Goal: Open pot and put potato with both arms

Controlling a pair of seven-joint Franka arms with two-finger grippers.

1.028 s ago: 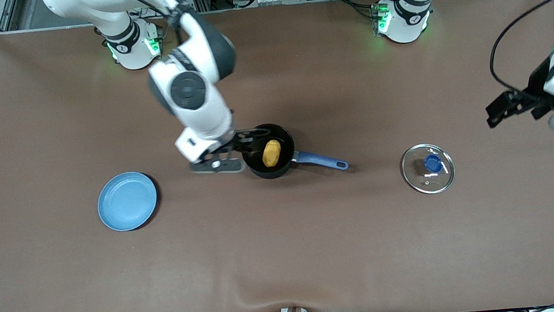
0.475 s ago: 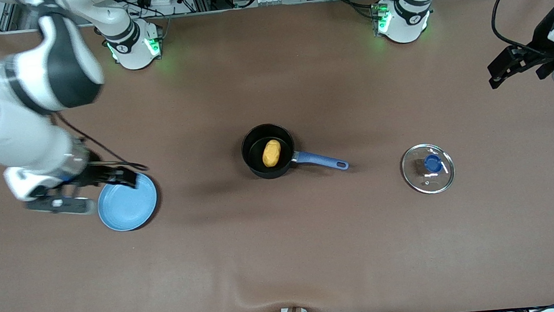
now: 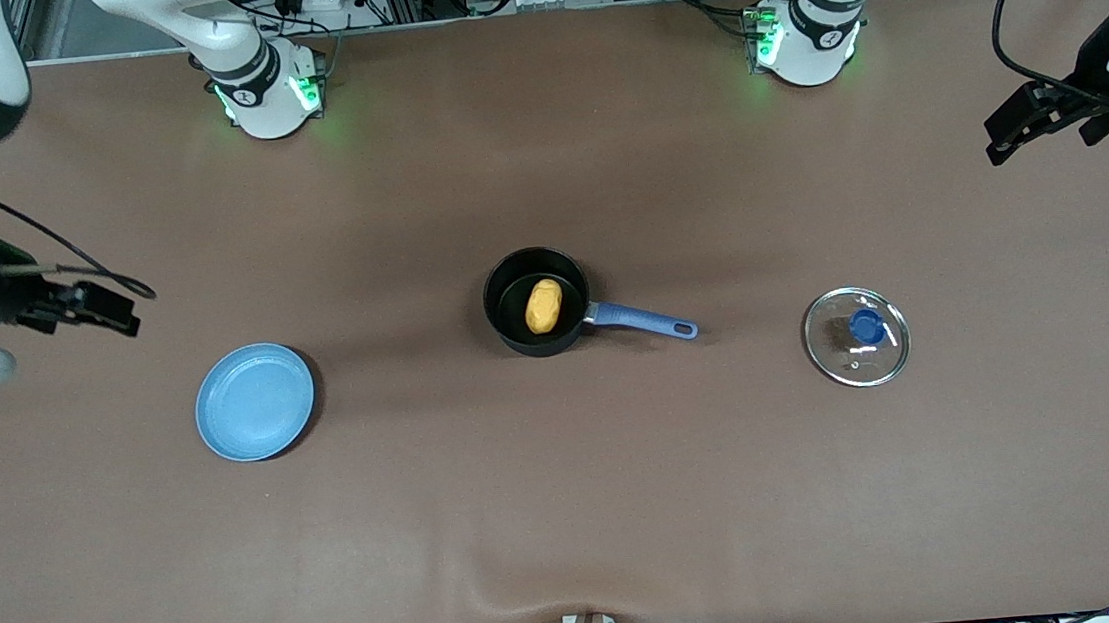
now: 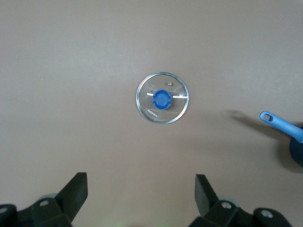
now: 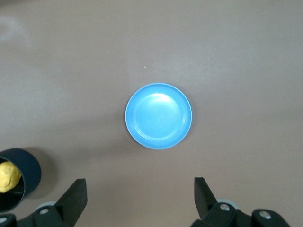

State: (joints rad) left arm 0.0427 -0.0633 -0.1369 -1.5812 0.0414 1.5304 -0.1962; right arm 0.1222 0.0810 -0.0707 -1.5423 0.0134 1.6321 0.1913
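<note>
Pot: small round black saucepan [image 3: 536, 301] with a long blue handle, standing uncovered near the middle of the brown table [image 3: 572, 511]; the handle points toward the left arm's end of the table.
Potato: smooth oval yellow-orange potato [image 3: 543, 305], lying inside the pot on its black floor; it also shows at the edge of the right wrist view [image 5: 8, 176].
Lid: round glass lid with a metal rim and a blue knob [image 3: 856, 336], flat on the table, well apart from the pot, toward the left arm's end and slightly nearer the front camera than the pot.
Plate: flat round light-blue plate [image 3: 255, 401], bare, toward the right arm's end of the table, slightly nearer the front camera than the pot.
Left hand: black two-finger hand [image 4: 140, 191], up in the air over the table's edge at the left arm's end; fingers spread wide apart, holding nothing; the lid lies in its wrist view.
Right hand: black two-finger hand [image 5: 140, 196], up in the air over the table's edge at the right arm's end; fingers spread wide apart, holding nothing; the plate lies in its wrist view.
</note>
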